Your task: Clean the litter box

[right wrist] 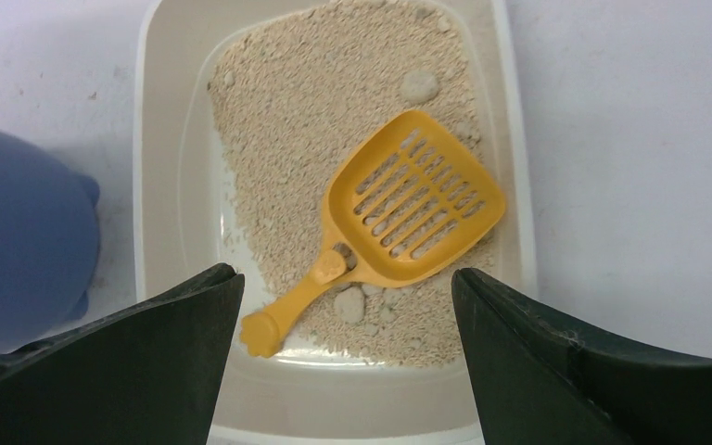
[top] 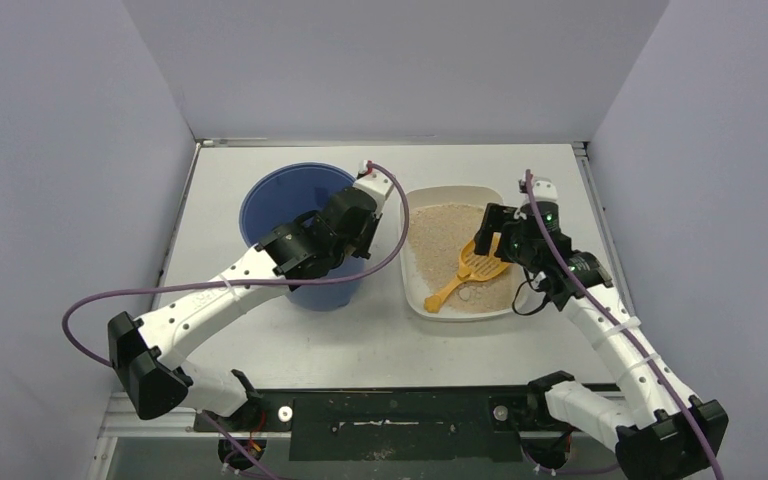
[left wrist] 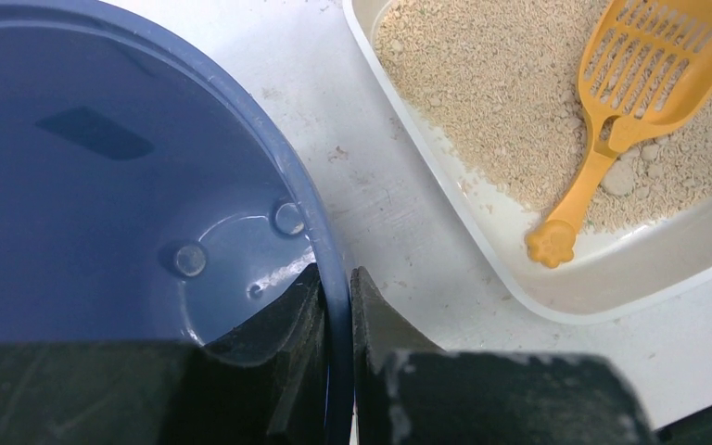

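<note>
The cream litter box [top: 418,292] holds tan granules and sits right of the blue bucket [top: 280,200]. An orange slotted scoop [top: 468,270] lies in it, handle toward the near left. The box also shows in the left wrist view [left wrist: 603,287] and the right wrist view [right wrist: 162,185]. Pale clumps lie by the scoop handle [right wrist: 349,304] and at the far end [right wrist: 419,86]. My left gripper [left wrist: 336,287] is shut on the bucket's right rim [left wrist: 332,269]. My right gripper [right wrist: 348,306] is open above the box, over the scoop [right wrist: 399,218], holding nothing.
Grey walls enclose the white table [top: 390,345] on three sides. A purple cable [top: 397,215] loops from the left arm between bucket and box. The bucket's inside [left wrist: 102,185] looks empty. A narrow strip of table [left wrist: 380,185] separates bucket and box.
</note>
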Motion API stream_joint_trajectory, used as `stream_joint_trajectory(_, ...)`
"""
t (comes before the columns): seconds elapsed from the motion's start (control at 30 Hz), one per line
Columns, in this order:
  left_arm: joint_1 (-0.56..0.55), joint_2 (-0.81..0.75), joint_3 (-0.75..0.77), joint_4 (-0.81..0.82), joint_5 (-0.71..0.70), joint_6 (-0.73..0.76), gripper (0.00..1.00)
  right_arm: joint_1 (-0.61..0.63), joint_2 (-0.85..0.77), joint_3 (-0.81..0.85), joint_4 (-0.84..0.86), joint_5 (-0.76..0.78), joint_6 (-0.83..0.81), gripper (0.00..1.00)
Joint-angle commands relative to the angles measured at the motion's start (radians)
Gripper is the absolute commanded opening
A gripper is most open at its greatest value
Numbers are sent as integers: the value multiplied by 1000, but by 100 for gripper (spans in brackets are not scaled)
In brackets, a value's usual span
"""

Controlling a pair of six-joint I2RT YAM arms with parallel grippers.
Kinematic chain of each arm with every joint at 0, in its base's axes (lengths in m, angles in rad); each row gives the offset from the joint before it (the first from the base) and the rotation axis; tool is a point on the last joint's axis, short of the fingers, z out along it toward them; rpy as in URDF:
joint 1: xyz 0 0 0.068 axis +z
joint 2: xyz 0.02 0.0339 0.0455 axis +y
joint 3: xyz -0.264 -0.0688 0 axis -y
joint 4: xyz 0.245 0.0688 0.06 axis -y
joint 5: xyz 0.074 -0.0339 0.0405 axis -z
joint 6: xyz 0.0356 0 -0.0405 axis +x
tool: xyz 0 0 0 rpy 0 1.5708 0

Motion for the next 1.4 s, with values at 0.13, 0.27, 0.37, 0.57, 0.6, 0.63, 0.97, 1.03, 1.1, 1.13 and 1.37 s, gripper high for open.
stream_joint_trajectory(0.13,-1,59,127,95,-20,9,0,186,48,-74,3,192,195,85)
stream_joint_trajectory(0.27,-1,70,138,92,-24,8,0,245,86,-100,10,278,312,85)
stream_joint_trajectory(0.37,-1,68,123,95,-21,7,0,282,130,-111,30,309,380,86)
stream_joint_trajectory(0.57,0,19,56,76,-47,8,31,341,260,-81,28,368,511,86)
stream_joint_trajectory(0.6,0,8,49,69,-51,8,38,345,280,-73,16,383,544,86)
stream_joint_trajectory(0.63,-1,-1,42,62,-53,9,44,349,301,-65,3,398,572,86)
stream_joint_trajectory(0.97,-1,-140,-12,64,-54,28,81,371,451,-15,-4,444,705,81)
stream_joint_trajectory(1.03,-1,-171,-28,86,-57,40,87,373,475,-8,-8,455,727,79)
stream_joint_trajectory(1.1,-1,-202,-51,107,-59,54,89,373,496,-2,-10,463,742,76)
stream_joint_trajectory(1.13,-1,-217,-66,122,-57,60,90,374,508,3,-13,467,752,75)
stream_joint_trajectory(1.37,-2,-308,-143,172,-59,93,97,372,564,17,-12,490,782,65)
